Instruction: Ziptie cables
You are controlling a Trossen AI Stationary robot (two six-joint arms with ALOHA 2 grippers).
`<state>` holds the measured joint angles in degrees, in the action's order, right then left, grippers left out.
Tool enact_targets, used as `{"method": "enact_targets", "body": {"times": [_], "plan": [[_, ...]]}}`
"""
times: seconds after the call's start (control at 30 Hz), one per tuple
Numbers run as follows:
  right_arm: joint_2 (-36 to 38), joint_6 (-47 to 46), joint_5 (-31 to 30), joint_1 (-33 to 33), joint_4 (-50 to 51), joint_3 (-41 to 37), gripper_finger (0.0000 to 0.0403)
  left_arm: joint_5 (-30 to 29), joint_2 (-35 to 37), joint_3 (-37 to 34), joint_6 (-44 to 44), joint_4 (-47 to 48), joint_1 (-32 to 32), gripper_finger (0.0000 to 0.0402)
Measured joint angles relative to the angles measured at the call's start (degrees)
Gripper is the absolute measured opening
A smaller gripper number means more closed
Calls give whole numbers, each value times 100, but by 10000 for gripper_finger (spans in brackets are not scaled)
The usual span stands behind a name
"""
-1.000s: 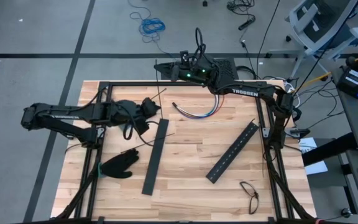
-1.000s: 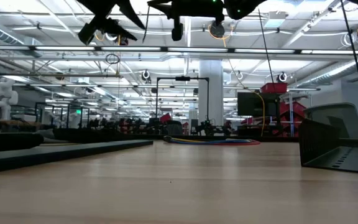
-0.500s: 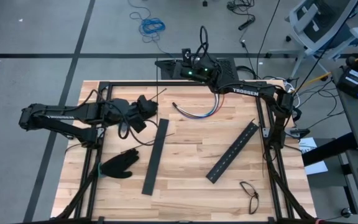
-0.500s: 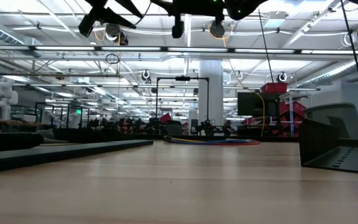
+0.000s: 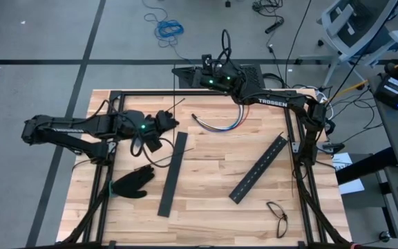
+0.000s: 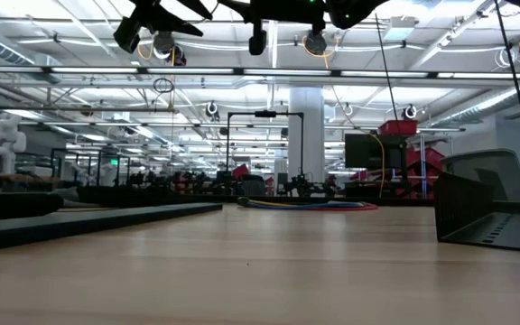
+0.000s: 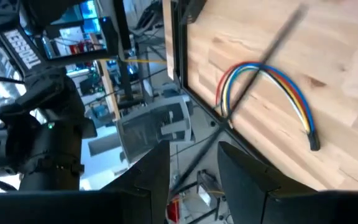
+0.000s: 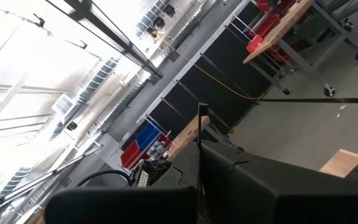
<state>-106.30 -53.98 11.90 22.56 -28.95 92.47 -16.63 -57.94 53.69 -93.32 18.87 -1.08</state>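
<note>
The cables (image 5: 218, 124), a curved red-blue-yellow bundle, lie untied; left jaws part open, right jaws closed.

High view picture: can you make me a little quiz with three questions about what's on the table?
1. True or false: the cables lie inside the black glove.
2. How many black slotted bars lie on the table?
3. What lies at the lower right of the table in the high view? A) glasses B) scissors C) a cup
Key: 1 false; 2 one; 3 A.
</note>
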Motion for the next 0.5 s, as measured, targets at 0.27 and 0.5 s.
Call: {"method": "enact_targets", "body": {"times": [0.27, 0.5], "plan": [[0, 44, 4, -18, 1, 0, 0, 5, -5, 0, 9, -39, 136, 131], [0, 54, 7, -18, 0, 0, 0, -13, -5, 0, 303, -3, 197, 94]]}}
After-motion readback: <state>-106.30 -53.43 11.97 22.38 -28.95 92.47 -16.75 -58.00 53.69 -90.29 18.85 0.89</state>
